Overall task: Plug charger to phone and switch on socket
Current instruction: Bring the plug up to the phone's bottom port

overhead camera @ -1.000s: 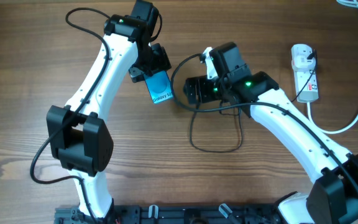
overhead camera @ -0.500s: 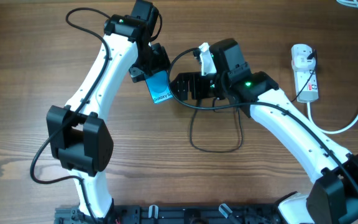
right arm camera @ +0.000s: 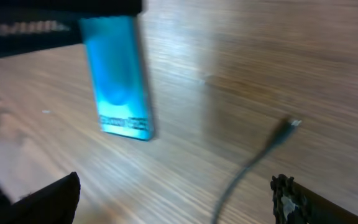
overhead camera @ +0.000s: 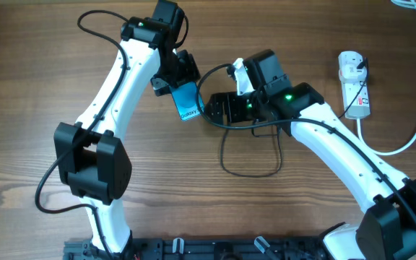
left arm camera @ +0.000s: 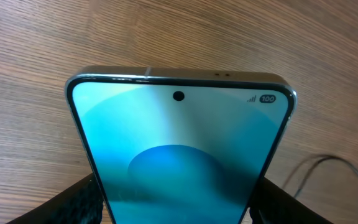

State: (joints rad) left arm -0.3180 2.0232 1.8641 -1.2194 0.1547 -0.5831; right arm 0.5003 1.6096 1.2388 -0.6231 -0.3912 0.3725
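My left gripper [overhead camera: 180, 83] is shut on the upper end of the phone [overhead camera: 188, 103], whose cyan screen faces up and whose white lettered strip points down-right. In the left wrist view the phone [left arm camera: 179, 155] fills the frame between both fingers. My right gripper [overhead camera: 211, 109] is open, just right of the phone's lower end. In the right wrist view the phone [right arm camera: 118, 81] is ahead on the left. The charger [right arm camera: 272, 146] runs between my open fingers [right arm camera: 173, 202], its tip lying on the wood. Its thin black cable loops [overhead camera: 250, 155] below my right arm. The socket [overhead camera: 354, 87] lies at the far right.
A thick white cord [overhead camera: 414, 108] runs from the socket along the right edge of the table. The robots' own black cables arch over the left arm [overhead camera: 96, 18] and beside its base [overhead camera: 45, 191]. The wooden table [overhead camera: 35, 87] is bare on the left.
My right gripper moved left close to the phone, then drew back a little to the right. The phone in my left gripper shifted slightly.
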